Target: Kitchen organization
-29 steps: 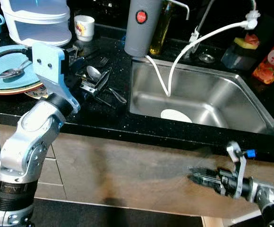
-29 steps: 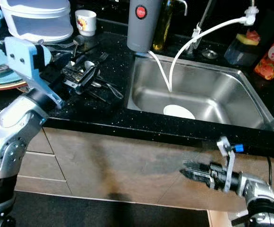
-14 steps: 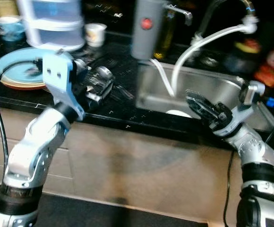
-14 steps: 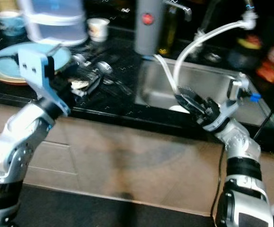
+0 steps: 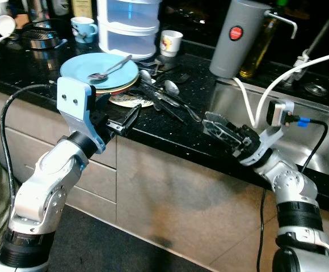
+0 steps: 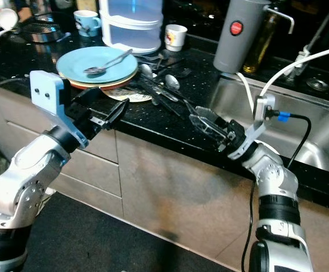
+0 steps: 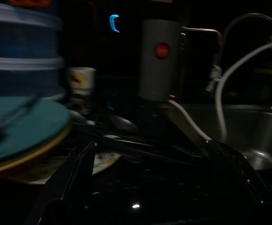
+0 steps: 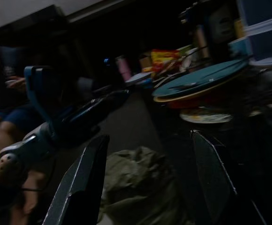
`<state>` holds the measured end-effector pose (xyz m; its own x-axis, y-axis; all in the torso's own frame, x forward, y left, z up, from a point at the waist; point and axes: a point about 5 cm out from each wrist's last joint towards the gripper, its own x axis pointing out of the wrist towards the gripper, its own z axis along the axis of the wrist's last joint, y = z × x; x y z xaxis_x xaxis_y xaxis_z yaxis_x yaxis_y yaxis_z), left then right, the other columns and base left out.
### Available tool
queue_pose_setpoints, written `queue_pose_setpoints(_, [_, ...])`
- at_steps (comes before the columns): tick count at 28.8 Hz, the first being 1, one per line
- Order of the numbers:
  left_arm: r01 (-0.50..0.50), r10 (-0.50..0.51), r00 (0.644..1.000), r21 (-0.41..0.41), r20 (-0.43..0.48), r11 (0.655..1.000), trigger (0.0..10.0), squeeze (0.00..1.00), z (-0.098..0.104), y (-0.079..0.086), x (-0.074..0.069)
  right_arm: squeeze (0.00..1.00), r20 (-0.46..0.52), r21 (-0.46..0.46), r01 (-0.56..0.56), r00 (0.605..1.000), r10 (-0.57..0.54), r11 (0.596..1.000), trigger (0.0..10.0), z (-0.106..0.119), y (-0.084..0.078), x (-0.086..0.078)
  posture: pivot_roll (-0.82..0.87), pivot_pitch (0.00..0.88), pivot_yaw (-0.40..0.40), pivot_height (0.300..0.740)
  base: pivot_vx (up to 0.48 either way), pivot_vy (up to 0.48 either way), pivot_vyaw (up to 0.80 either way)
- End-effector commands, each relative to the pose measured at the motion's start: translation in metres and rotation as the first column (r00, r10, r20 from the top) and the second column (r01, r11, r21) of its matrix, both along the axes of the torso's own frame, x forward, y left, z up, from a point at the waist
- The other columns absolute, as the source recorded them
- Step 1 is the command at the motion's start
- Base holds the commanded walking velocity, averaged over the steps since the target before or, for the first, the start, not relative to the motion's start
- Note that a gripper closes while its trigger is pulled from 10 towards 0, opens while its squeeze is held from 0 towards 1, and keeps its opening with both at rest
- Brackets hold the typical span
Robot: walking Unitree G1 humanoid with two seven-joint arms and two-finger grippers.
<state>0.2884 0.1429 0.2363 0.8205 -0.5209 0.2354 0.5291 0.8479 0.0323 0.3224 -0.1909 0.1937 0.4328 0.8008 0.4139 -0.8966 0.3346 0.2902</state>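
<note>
My left claw (image 5: 127,120) and right claw (image 5: 215,126) are both spread, empty, at the worktop's (image 5: 170,127) near edge. Blue plates (image 5: 99,71) sit behind the left one, loose cutlery (image 5: 167,96) between them, further back.

light-blue plate (image 5: 99,69), black speckled counter (image 5: 170,122) — grey flask (image 5: 232,37)

My worktop (image 5: 187,133) is black, speckled stone with a steel sink (image 5: 317,156) sunk into its right side. On it sits a stack of plates (image 5: 99,72), the blue top one holding a spoon (image 5: 109,68). Beside the stack lies loose cutlery (image 5: 167,96). Behind stand a clear stacked container (image 5: 127,27), a blue mug (image 5: 84,27), a small white cup (image 5: 171,42) and a grey flask (image 5: 235,38) near the sink
</note>
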Motion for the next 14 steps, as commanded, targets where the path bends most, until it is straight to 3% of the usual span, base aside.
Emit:
queue_pose_setpoints(1, [0.057, -0.057, 0.998, 0.005, -0.023, 0.998, 10.0, 0.00, -0.007, -0.007, -0.004, 0.00, 0.007, -0.007, 0.004, 1.000, -0.004, 1.000, 10.0, 0.005, 0.001, 0.000, 0.15, 0.019, -0.122, 0.740, 0.000, 0.000, 0.00])
queue_pose_setpoints(4, [0.097, -0.095, 0.994, 0.030, -0.047, 0.995, 10.0, 0.00, -0.016, -0.009, -0.009, 0.00, 0.025, 0.000, 0.038, 0.999, -0.038, 0.999, 10.0, 0.009, 0.001, 0.002, 0.15, 0.020, -0.122, 0.740, 0.000, 0.000, 0.00])
queue_pose_setpoints(7, [0.188, -0.183, 0.978, 0.040, -0.104, 0.981, 10.0, 0.00, -0.032, -0.013, -0.020, 0.00, 0.048, 0.003, 0.090, 0.995, -0.090, 0.996, 10.0, 0.014, 0.004, 0.007, 0.15, 0.020, -0.123, 0.740, 0.000, 0.000, 0.78])
queue_pose_setpoints(11, [0.398, -0.379, 0.907, 0.083, -0.182, 0.914, 10.0, 0.00, -0.051, -0.025, -0.046, 0.00, 0.053, 0.004, 0.092, 0.994, -0.092, 0.996, 10.0, 0.017, 0.011, 0.007, 0.16, 0.020, -0.128, 0.740, 0.000, 0.000, 0.77])
queue_pose_setpoints(13, [0.518, -0.481, 0.839, 0.103, -0.252, 0.849, 10.0, 0.00, -0.067, -0.027, -0.065, 0.00, 0.049, 0.002, 0.100, 0.994, -0.100, 0.995, 10.0, 0.018, 0.014, 0.009, 0.16, 0.019, -0.129, 0.740, 0.000, 0.000, 0.77])
queue_pose_setpoints(14, [0.518, -0.481, 0.839, 0.103, -0.252, 0.849, 10.0, 0.00, -0.067, -0.027, -0.065, 0.00, 0.049, 0.002, 0.100, 0.994, -0.100, 0.995, 10.0, 0.018, 0.014, 0.009, 0.16, 0.019, -0.129, 0.740, 0.000, 0.000, 0.77])
